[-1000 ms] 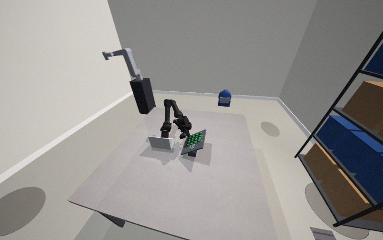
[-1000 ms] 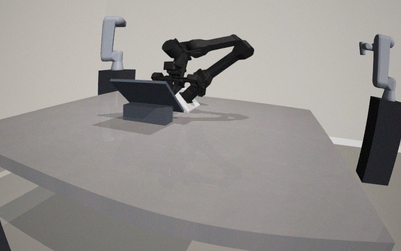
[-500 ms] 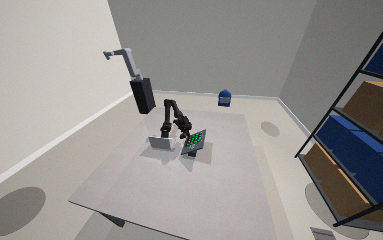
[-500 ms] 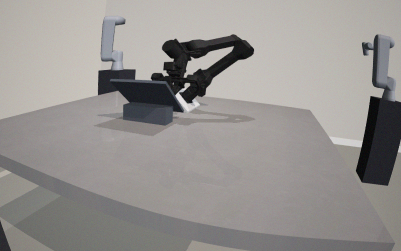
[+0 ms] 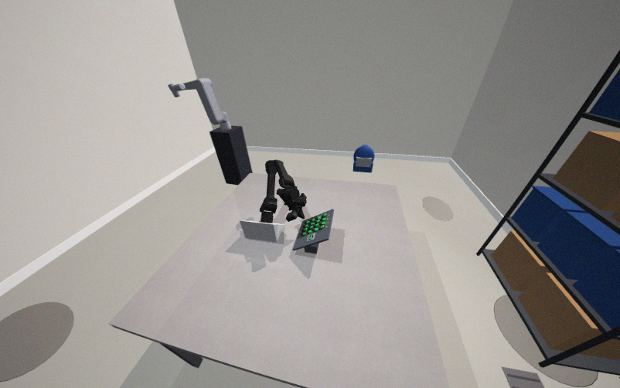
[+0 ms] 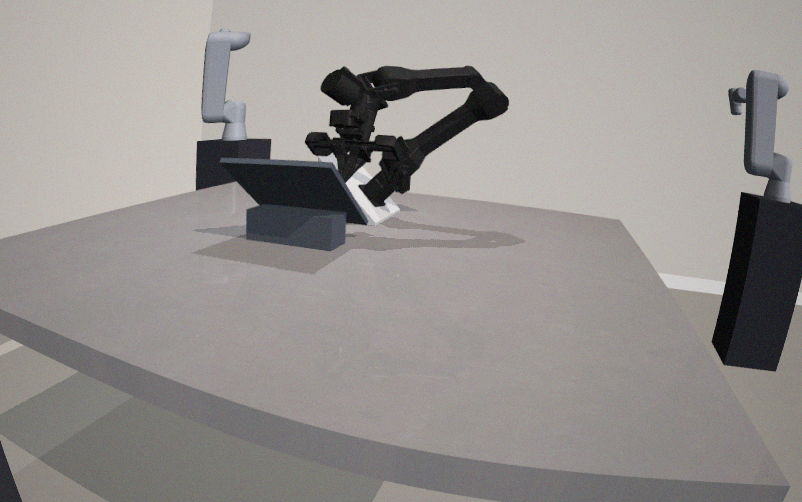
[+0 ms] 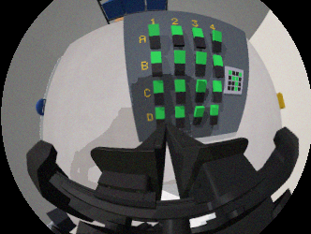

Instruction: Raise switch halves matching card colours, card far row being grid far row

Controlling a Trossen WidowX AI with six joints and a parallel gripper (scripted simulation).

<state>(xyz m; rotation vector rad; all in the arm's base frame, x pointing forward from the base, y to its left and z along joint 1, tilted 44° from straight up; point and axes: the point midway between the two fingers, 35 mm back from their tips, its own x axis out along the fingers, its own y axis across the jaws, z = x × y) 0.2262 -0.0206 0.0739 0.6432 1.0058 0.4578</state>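
The dark grey panel (image 5: 321,238) (image 6: 284,182) (image 7: 132,58) is tilted and carries a four-by-four grid of green and dark grey switches, rows A to D, columns 1 to 4. In the wrist view, switch D1 (image 7: 159,112) is just beyond the fingertips. Switches C3 (image 7: 200,86) and D3 (image 7: 199,111) show their green halves at a different tilt from their neighbours. Which half is raised on each other switch is hard to tell. The small card (image 7: 233,80) (image 5: 310,236) shows mixed green and dark squares, too small to read surely. My gripper (image 7: 166,125) is shut and empty, near row D.
The panel rests on a dark block (image 5: 311,249) (image 6: 295,227) on the grey table (image 5: 292,315) (image 6: 443,331). A white angled piece (image 5: 261,231) (image 6: 376,208) stands by the arm's base. Shelves and other arms on pedestals stand away from the table.
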